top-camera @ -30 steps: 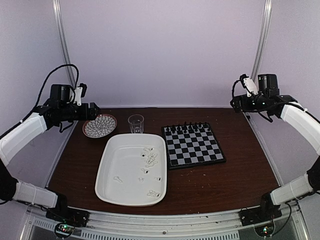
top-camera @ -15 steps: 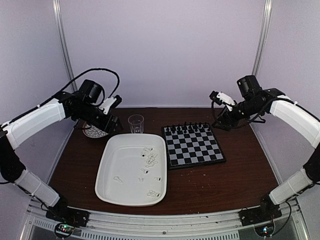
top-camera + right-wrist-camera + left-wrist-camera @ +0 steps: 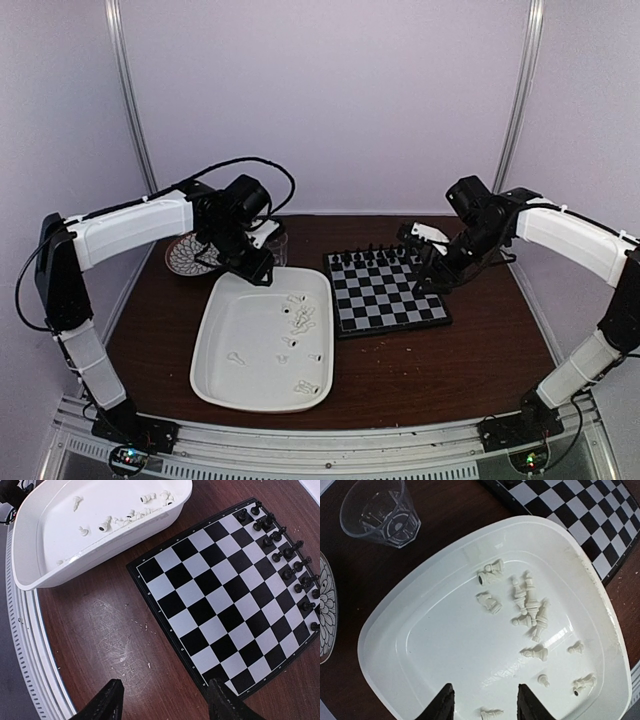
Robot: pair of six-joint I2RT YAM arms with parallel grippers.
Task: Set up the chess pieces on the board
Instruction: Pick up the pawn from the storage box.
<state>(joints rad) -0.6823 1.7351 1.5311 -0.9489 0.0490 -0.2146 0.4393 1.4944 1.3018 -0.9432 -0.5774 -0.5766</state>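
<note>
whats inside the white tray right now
Only loose white chess pieces, most on their sides, gathered toward the board side of the tray. From above, the left gripper hides part of the far rim; the wrist view shows no pieces there.

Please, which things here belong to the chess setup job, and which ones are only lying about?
For the job:
tiny white plastic chess pieces
small black-and-white checked chessboard
black chessmen already standing on the board

Lying about:
clear faceted plastic cup
round patterned dish
white oblong tray holding the pieces
</note>
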